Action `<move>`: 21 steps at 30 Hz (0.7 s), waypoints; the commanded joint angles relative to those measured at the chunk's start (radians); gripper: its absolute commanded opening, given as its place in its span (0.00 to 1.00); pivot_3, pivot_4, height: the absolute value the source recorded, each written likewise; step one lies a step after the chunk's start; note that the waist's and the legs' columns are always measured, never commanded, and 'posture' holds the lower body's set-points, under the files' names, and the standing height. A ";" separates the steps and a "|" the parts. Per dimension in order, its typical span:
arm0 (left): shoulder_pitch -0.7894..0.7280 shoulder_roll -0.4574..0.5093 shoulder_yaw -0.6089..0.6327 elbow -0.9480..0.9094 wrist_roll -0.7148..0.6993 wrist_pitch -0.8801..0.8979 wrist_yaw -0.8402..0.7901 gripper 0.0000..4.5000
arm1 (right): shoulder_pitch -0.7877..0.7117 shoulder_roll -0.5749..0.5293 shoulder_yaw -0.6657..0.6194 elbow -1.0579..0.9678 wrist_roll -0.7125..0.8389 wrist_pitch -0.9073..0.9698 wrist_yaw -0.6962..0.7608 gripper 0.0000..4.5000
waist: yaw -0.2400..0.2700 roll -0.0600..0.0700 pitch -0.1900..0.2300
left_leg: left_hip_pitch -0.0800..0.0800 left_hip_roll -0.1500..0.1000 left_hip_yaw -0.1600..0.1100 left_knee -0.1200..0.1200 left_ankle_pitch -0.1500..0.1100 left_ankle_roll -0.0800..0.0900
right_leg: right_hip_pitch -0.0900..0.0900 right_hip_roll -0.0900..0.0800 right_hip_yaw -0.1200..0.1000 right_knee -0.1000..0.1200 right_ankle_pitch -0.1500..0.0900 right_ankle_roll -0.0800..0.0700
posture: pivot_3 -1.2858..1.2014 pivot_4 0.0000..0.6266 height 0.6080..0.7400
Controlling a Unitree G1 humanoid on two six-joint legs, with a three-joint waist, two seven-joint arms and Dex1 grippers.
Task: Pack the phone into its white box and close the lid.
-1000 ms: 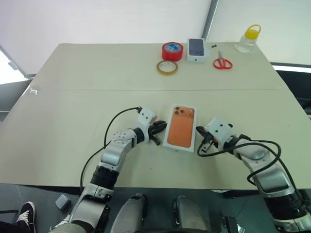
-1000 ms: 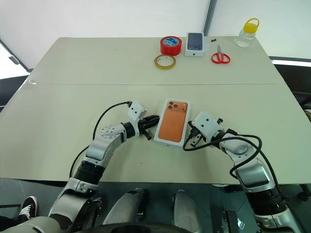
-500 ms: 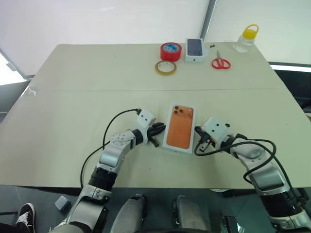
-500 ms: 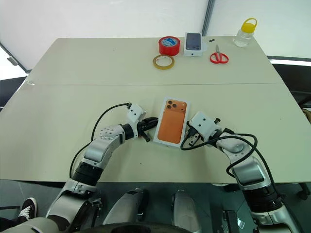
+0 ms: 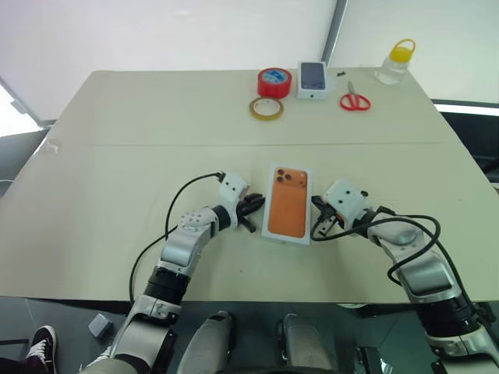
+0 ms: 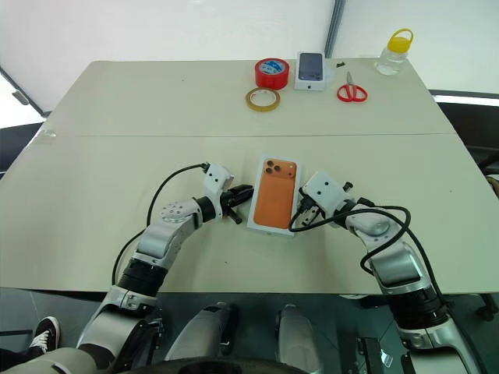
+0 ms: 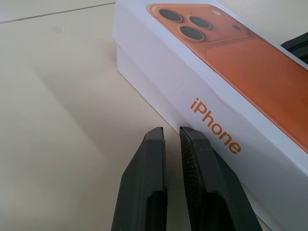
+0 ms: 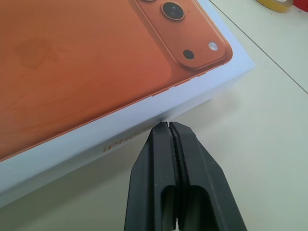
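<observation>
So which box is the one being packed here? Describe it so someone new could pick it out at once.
On the beige table, look at the near half, between the two arms. The white box lies flat there, its closed lid printed with an orange phone and dark lenses. The other white box, smaller and with a dark phone picture, sits at the far edge between the red tape roll and the scissors.

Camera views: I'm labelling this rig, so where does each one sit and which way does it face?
Left eye and right eye: on the head, looking forward and down at the table; both arms show, left hand and right hand flanking the white box.
Left wrist: on the left arm, facing the box's lettered side over its own nearly shut fingers.
Right wrist: on the right arm, shut fingers at the box's edge.
All views share the box.
</observation>
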 commanded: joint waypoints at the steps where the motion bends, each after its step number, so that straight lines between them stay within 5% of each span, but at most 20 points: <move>1: -0.011 -0.004 0.013 -0.022 -0.015 -0.016 0.003 0.13 | -0.021 -0.002 -0.019 -0.002 -0.007 -0.013 -0.011 0.01 | 0.000 0.000 0.000 | 0.000 0.000 0.000 0.000 0.000 0.000 | 0.000 0.000 0.000 0.000 0.000 0.000 | 0.52 0.24 1.00; 12: -0.044 0.009 0.069 0.020 -0.015 -0.038 0.068 0.13 | -0.140 0.038 -0.081 0.029 0.030 -0.058 -0.055 0.01 | -0.002 0.000 0.000 | 0.000 0.000 0.000 0.000 0.001 -0.002 | 0.000 0.000 0.000 0.000 0.000 0.000 | 0.52 0.24 1.00; 21: -0.072 -0.024 0.049 0.005 -0.031 -0.049 0.068 0.13 | -0.229 0.149 0.054 0.140 -0.013 -0.098 -0.047 0.01 | -0.008 0.000 0.000 | 0.000 0.000 0.000 0.000 0.002 -0.003 | -0.001 0.000 0.000 0.000 0.000 0.000 | 0.52 0.24 1.00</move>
